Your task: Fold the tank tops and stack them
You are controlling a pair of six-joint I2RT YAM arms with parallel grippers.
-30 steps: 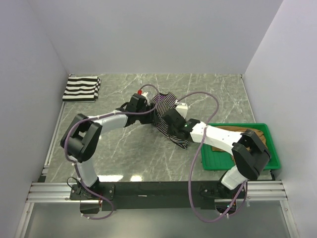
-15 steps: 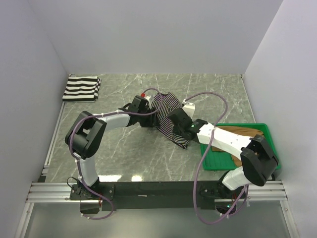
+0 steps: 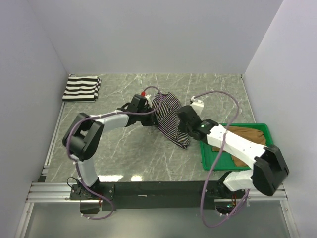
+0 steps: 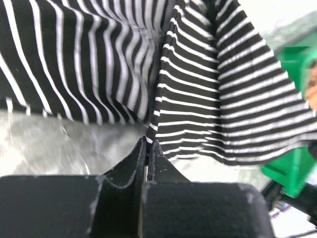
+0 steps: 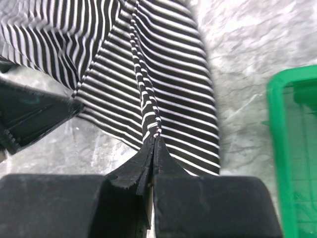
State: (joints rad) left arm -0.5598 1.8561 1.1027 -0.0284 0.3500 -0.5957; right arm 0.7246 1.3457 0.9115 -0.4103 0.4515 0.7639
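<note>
Grippers first: I read the left gripper as clamped shut, its tips pinching the hem edge of the pinstriped tank top. The right gripper is closed too, nipping a raised fold of the same top. The cloth bunches into a ridge that runs away from those tips.

In the top view both arms meet over that top. The left one grips the side away from the green tray and the right one the side nearer the tray. The top is rumpled and looks partly lifted between the two grips. Its lower end trails down onto the marble table, just beside the tray's left wall. The cloth doesn't touch the tray.

The tan-brown tank top lies crumpled inside the tray, and the right arm crosses over part of it.

The wide-striped tank top sits folded flat, well apart from the tray, in the table's far left corner next to the side wall.
</note>
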